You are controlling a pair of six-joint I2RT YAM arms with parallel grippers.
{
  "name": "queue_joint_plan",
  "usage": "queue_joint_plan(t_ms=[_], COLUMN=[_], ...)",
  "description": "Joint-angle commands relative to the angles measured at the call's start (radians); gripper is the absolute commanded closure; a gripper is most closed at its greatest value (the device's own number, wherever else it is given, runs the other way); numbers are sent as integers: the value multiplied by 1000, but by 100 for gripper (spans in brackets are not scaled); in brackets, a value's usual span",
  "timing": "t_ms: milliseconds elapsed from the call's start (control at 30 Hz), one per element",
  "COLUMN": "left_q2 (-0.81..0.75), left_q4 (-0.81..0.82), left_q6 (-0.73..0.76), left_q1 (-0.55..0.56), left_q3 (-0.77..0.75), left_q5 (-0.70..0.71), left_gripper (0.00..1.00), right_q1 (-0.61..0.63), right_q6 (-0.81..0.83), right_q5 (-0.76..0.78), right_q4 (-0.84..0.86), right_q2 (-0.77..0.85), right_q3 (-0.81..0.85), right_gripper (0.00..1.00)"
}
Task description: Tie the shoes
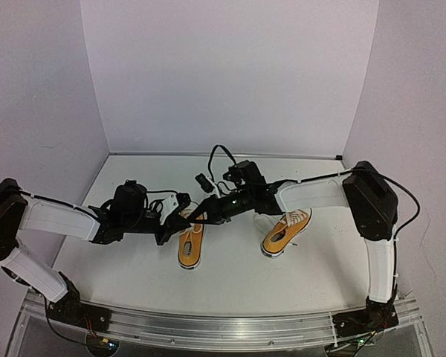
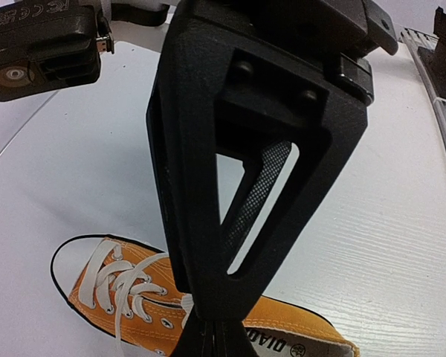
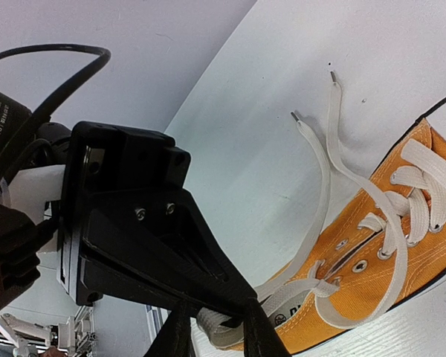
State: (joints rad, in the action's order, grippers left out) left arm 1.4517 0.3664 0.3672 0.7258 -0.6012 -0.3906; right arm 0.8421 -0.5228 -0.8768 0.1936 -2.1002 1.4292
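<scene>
Worked shoe lies centre frame on the surface; second shoe to its right. Left end effector pressed together, contents unclear. Right end effector pinches a lace fold at its tips. Risk: lace slips out, or the pull drags the shoe.

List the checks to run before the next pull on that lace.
1. Right gripper astride the lace loop: ok.
2. Its clamp on the loop is firm: cannot tell.
3. Left gripper shut: ok. Lace inside it: cannot tell.
4. Lace ends lying free on the table: ok.
5. Knot formed on the shoe: not ok, both ends are loose.
</scene>
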Motion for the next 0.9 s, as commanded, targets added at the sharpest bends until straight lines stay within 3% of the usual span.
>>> queue_joint_plan(t_ms=[0, 100, 200, 300, 500, 633, 733, 867], left_q2=[-3, 1, 1, -4, -98, -179, -145, 3], left_q4=[32, 33, 37, 20, -128, -109, -198, -413], left_q6=[9, 9, 5, -5, -32, -103, -159, -239], left_q1=[4, 5, 4, 4, -23, -76, -131, -195], left_q3=[-42, -46, -47, -52, -53, -28, -87, -243], left_q5=[-5, -4, 1, 19, 135, 222, 284, 322], left_gripper=[100, 100, 100, 96, 72, 53, 43, 42], right_q1=[13, 14, 15, 14, 11, 9, 9, 8], right_q6=[11, 19, 37, 53, 79, 83, 84, 87], right_q5=[-19, -25, -19, -10, 32, 38, 38, 38], right_q4=[25, 14, -1, -13, -26, -25, -25, -26], right_q2=[-14, -14, -10, 3, 38, 41, 42, 42], right_q3=[41, 41, 40, 37, 24, 21, 24, 27], right_gripper=[77, 82, 100, 100, 100, 100, 100, 100])
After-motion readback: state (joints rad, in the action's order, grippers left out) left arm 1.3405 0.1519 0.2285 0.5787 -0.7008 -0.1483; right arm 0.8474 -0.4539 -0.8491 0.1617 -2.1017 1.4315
